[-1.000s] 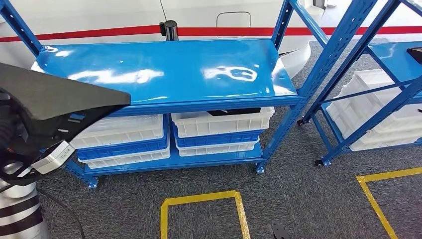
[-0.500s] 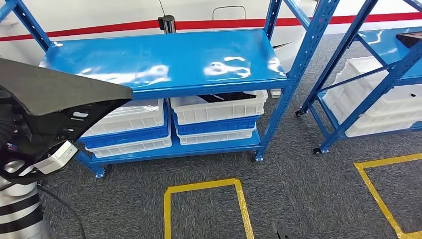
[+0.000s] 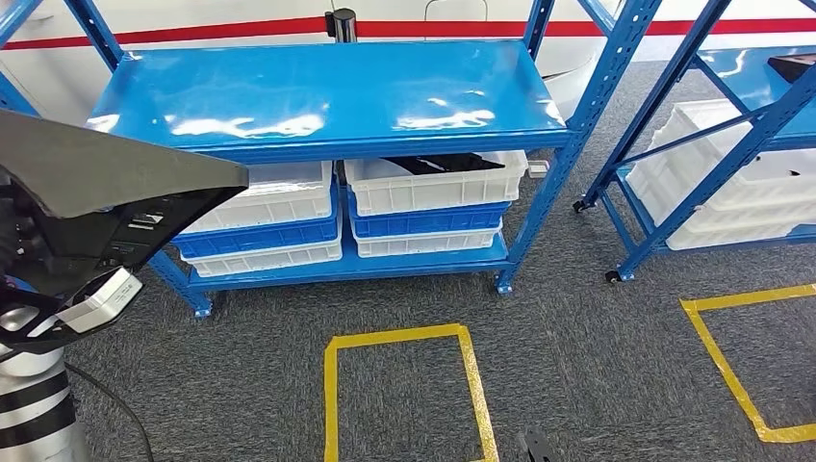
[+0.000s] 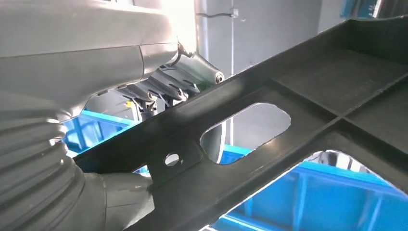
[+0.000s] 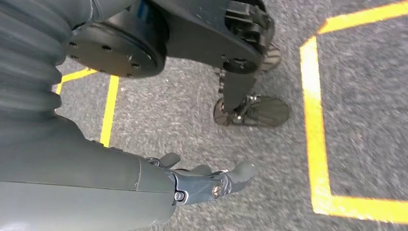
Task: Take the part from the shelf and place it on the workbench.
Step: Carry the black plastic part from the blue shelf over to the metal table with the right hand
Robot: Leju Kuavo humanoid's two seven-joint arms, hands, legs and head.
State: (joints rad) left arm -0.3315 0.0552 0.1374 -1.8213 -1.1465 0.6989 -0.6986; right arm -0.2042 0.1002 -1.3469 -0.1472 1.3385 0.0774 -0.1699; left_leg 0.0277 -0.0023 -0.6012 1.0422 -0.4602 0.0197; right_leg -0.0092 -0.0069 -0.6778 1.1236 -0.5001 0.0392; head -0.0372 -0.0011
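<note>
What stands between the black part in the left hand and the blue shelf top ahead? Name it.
Nothing visible does. The left hand holds the black part at the left of the head view, and the blue shelf top ahead is bare and glossy. Grey carpet with yellow tape lies before the rack.

Shelf (image 3: 327,96): glossy blue throughout, posts and boards alike. Crates (image 3: 428,197) beneath: white and blue in alternating layers. Part (image 3: 106,178): matte dark grey on its upper face, black underneath (black also in the left wrist view). Floor (image 3: 577,356): speckled grey carpet, marked with yellow tape (image 3: 404,337) outlines. Wall (image 3: 221,24) behind: white with one red stripe. Left robot hand (image 4: 159,84): grey. Right robot hand (image 5: 202,180): dark grey.
</note>
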